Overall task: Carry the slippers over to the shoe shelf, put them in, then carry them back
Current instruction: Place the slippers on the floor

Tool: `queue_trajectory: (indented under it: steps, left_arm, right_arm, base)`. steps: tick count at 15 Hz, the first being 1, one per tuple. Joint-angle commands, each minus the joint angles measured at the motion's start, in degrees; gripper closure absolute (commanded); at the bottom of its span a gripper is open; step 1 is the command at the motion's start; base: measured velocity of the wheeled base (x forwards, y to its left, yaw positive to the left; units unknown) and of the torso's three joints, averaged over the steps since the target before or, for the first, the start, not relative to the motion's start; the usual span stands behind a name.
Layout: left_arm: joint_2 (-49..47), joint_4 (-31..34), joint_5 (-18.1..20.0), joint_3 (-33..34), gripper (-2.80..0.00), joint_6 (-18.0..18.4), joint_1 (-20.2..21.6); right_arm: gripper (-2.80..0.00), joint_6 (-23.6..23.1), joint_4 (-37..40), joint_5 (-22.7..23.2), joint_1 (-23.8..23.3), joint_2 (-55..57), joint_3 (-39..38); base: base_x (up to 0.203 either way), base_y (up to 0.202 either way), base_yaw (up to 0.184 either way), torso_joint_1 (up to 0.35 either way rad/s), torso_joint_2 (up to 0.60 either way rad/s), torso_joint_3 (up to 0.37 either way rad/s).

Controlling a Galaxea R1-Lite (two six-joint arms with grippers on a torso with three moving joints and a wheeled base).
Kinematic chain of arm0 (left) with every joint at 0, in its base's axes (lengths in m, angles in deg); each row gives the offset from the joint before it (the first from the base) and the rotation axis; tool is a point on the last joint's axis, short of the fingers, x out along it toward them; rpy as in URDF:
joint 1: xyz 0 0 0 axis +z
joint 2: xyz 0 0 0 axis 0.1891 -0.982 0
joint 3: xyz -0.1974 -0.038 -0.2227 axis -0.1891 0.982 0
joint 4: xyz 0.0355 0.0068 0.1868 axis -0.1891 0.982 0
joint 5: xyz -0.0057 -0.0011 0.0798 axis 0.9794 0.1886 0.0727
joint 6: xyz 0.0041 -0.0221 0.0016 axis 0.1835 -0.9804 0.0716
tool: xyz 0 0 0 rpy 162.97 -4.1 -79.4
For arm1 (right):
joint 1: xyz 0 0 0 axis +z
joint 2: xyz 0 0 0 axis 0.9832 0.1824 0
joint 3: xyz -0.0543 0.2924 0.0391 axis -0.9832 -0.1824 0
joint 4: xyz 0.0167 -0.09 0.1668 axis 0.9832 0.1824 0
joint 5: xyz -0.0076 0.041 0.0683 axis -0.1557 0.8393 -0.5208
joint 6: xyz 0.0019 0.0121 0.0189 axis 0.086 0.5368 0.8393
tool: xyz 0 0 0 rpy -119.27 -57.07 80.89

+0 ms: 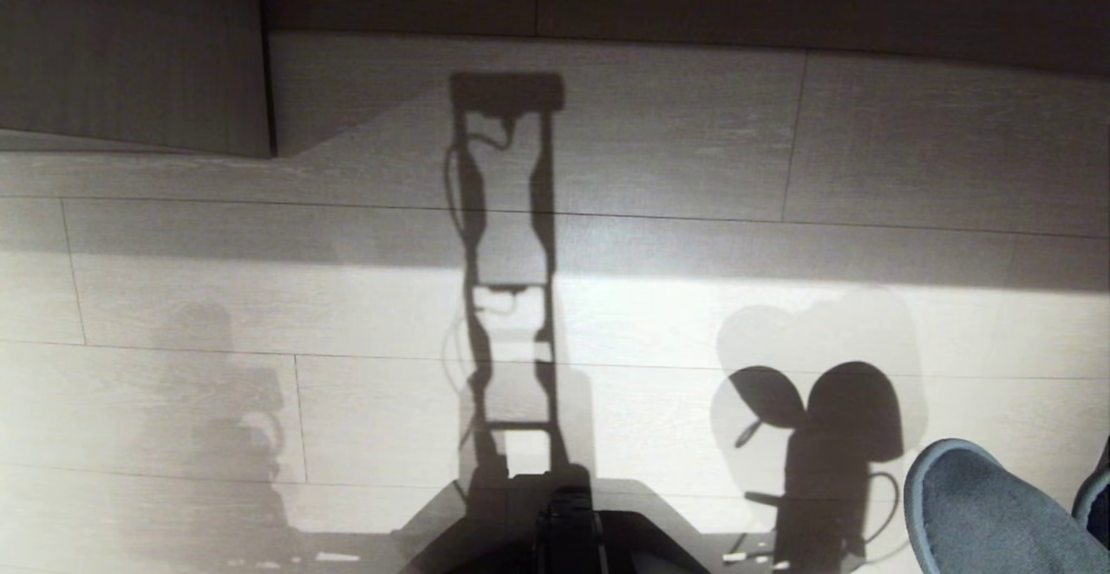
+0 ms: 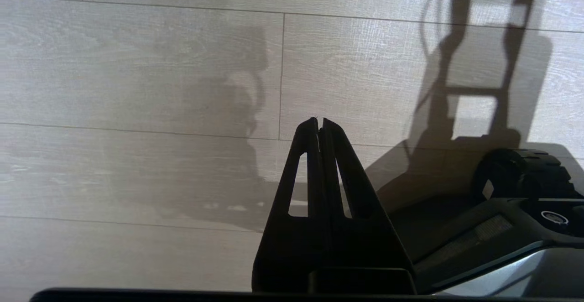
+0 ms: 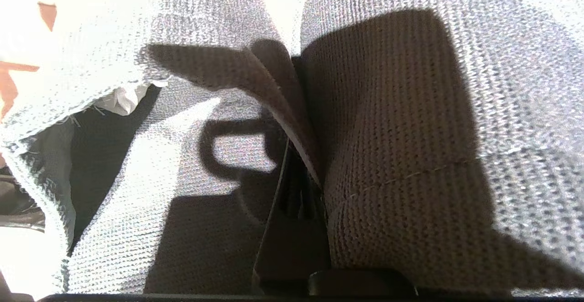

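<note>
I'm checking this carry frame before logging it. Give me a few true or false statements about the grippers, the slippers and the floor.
1. The right gripper is shut on the slippers. True.
2. The left gripper holds a slipper. False: it is shut and empty, above the floor.
3. The slippers lie flat on the floor. False: they hang in the gripper, at the head view's lower right.
4. The floor is pale wood-look planks. True.

Pale plank floor (image 1: 676, 166); robot base (image 1: 572, 531) stands on it.
</note>
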Motion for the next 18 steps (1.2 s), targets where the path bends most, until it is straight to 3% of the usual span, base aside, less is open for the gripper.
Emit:
queue_trajectory:
  steps: [1, 12, 14, 18]
  left_arm:
    - [0.00, -0.04, 0.00, 0.00, 0.00, -0.02, -0.04]
    - [0.00, -0.04, 0.00, 0.00, 0.00, -0.02, -0.04]
    - [0.00, -0.04, 0.00, 0.00, 0.00, -0.02, -0.04]
    - [0.00, -0.04, 0.00, 0.00, 0.00, -0.02, -0.04]
  right_arm:
    - [0.00, -0.03, -0.01, 0.02, -0.02, -2.22, -2.29]
    - [0.00, -0.65, 1.66, 0.90, -0.02, -2.22, -2.29]
    - [0.00, 0.38, -0.58, 0.94, 0.20, -2.22, -2.29]
    - [0.00, 4.12, -13.40, 0.62, 0.58, -0.36, -2.29]
  base:
    - [0.000, 0.000, 0.000, 0.000, 0.00, 0.000]
    - [0.000, 0.000, 0.000, 0.000, 0.00, 0.000]
    - [0.000, 0.000, 0.000, 0.000, 0.00, 0.000]
    - [0.000, 0.000, 0.000, 0.000, 0.00, 0.000]
